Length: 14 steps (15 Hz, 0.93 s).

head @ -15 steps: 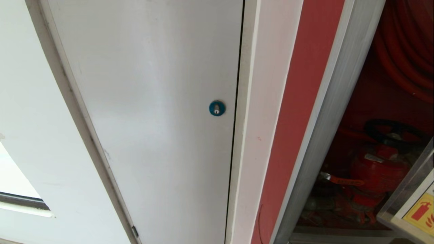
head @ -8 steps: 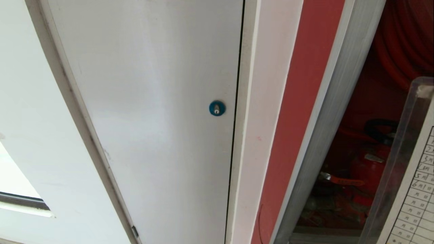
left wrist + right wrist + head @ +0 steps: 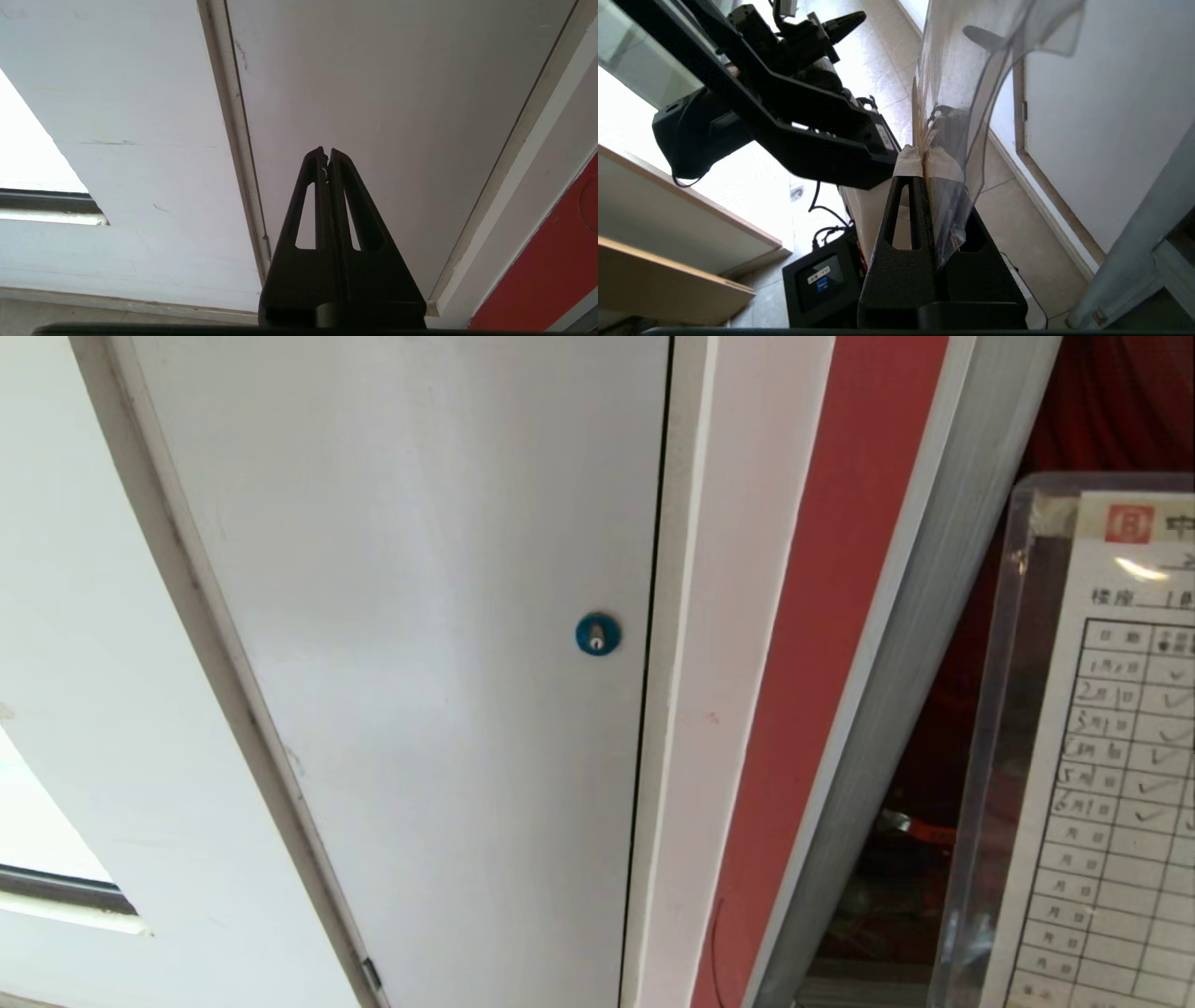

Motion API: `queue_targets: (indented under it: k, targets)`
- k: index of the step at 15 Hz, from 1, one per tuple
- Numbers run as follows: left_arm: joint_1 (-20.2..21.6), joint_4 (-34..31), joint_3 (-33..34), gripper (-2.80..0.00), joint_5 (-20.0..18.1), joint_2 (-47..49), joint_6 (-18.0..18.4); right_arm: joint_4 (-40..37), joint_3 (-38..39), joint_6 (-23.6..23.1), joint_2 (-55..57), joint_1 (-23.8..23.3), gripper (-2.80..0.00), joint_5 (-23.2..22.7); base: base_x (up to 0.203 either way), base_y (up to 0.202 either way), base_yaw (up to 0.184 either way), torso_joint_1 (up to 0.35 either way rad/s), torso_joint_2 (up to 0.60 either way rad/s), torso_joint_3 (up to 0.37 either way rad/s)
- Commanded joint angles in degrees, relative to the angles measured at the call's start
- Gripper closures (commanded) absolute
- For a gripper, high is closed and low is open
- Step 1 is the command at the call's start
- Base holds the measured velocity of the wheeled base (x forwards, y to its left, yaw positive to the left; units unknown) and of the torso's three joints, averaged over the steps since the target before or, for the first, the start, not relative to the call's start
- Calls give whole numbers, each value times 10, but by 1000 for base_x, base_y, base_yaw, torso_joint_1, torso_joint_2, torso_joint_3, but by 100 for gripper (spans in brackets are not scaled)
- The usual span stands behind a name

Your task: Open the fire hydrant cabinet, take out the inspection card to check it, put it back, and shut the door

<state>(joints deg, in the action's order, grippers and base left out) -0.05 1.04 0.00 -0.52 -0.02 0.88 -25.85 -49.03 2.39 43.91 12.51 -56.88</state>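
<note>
The inspection card (image 3: pixel 1111 775), a white sheet with a printed grid and handwritten rows inside a clear sleeve, stands upright at the right edge of the head view, its face toward the camera. It hangs in front of the open fire hydrant cabinet (image 3: pixel 896 644), whose brushed-silver frame and dark red interior show behind it. In the right wrist view my right gripper (image 3: pixel 924 163) is shut on the lower edge of the card's sleeve (image 3: pixel 952 84). My left gripper (image 3: pixel 326 154) is shut on nothing and parked facing the white wall panel. The door is out of view.
A plain white panel with a small blue round lock (image 3: pixel 597 634) fills the middle of the head view, left of a red strip (image 3: pixel 822 616). The right wrist view shows black parts of the robot (image 3: pixel 784 116), a black box (image 3: pixel 822 284) on the tiled floor and wooden shelves (image 3: pixel 668 224).
The card has risen from the lower right corner of the head view and turned its printed face toward the camera. It now covers the red valve and hose reel.
</note>
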Motion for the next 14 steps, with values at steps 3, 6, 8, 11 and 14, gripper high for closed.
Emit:
queue_targets:
  k: [3,6,8,11,14]
  targets:
    - [0,0,4,0,0,-1,0,40,-40,1,97,41,0,2,0,0,0,0,0,0]
    - [0,0,4,0,0,-1,0,57,-58,2,142,92,0,14,0,0,0,0,0,0]
    - [0,0,4,0,0,-1,0,80,-58,6,171,120,0,29,0,0,0,0,0,0]
    - [0,0,4,0,0,-1,0,101,-57,9,190,141,0,33,0,0,0,0,0,0]
    - [0,0,4,0,0,-1,0,134,-57,42,197,146,0,34,0,0,0,0,0,0]
